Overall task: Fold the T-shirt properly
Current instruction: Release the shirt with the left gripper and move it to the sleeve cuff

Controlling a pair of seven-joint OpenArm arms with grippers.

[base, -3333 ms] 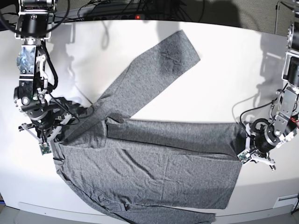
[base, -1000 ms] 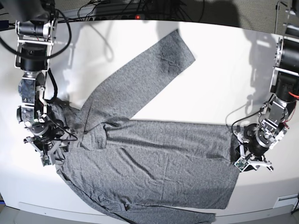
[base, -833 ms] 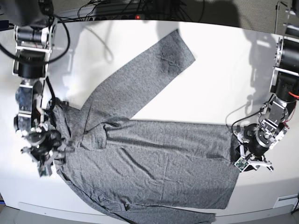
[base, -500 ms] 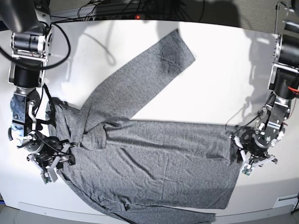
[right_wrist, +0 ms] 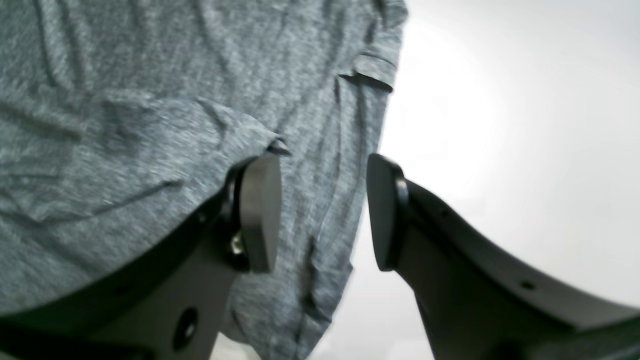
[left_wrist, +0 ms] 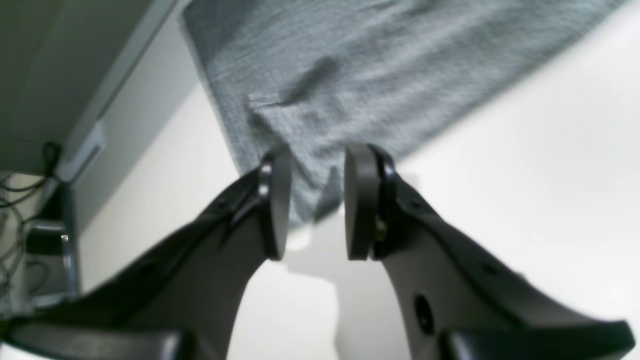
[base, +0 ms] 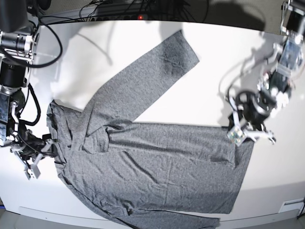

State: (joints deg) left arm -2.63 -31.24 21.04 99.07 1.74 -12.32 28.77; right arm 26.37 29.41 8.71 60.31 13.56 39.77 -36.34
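On the white worktop (base: 214,71) lies the T-shirt (base: 152,162), a big grey one made of soft speckled cloth, spread out flat with small wrinkles and one long sleeve (base: 147,76) slanting up and away from its body. No label or writing can be seen on it. The left gripper (left_wrist: 314,200) sits at one end of the T-shirt with its jaws a little apart over the cloth edge, and the right gripper (right_wrist: 322,210) sits at the other end with its jaws spread wide, holding nothing.
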